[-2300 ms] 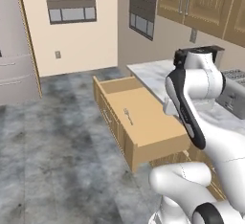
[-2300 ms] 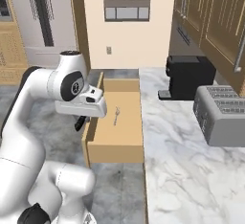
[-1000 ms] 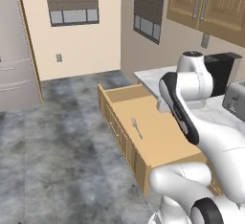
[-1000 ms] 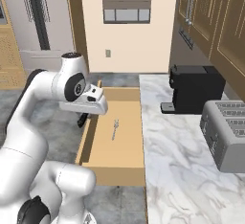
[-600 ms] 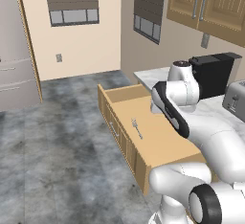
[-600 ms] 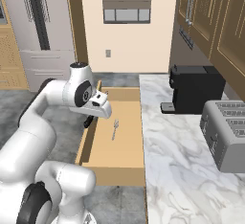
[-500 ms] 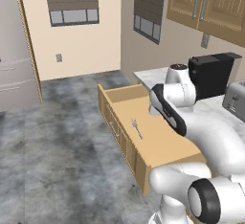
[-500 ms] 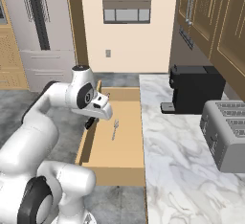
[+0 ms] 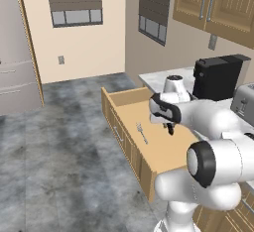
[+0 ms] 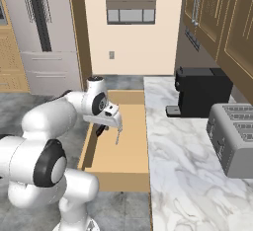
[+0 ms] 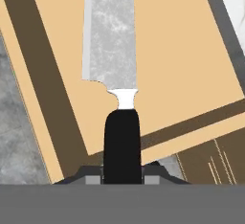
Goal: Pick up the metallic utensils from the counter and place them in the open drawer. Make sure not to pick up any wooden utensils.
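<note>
My gripper is shut on the black handle of a metallic utensil, and its wide silvery blade points away over the open drawer. The hand hangs low over the pale inside of this tan drawer, with the gripper near its middle and, in the right base view, the gripper near its left wall. A slim silver fork lies flat on the drawer floor, just beside the hand. The wooden utensils are out of view.
A marbled top runs along the drawer's right side. It bears a black coffee machine and a grey toaster. Wall cabinets hang above it. Grey floor lies open to the drawer's left, with a fridge beyond.
The hand has come down from above the drawer's rim to low over its inside, still shut on the black-handled utensil. The fork has not moved.
</note>
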Controlling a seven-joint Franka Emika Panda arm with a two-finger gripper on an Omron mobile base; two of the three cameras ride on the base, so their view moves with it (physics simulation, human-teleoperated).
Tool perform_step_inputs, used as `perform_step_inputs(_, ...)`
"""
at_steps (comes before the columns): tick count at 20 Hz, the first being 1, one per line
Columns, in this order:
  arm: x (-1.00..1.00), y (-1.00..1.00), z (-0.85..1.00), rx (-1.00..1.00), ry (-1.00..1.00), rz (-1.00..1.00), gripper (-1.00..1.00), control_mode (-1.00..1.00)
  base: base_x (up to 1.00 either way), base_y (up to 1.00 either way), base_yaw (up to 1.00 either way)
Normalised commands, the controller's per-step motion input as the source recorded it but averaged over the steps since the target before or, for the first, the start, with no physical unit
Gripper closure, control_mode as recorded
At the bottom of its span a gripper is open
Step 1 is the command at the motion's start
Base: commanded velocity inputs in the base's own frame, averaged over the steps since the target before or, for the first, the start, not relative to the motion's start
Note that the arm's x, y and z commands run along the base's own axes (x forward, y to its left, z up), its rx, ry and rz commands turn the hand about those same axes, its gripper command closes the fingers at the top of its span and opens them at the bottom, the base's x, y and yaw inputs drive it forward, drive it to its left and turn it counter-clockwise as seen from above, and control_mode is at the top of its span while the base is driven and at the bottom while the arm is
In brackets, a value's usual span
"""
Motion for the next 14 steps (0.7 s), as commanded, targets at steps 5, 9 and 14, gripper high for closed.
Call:
perform_step_inputs(5, 0.65, -0.03, -0.57, 0.0, 0.08, 0.04, 1.0, -1.0, 0.0, 0.0, 0.0)
perform_step_inputs(9, 0.58, 0.0, -0.61, 0.0, 0.05, 0.0, 1.0, -1.0, 0.0, 0.0, 0.0)
perform_step_inputs(14, 0.39, 0.0, -0.61, 0.0, 0.02, 0.0, 1.0, -1.0, 0.0, 0.0, 0.0)
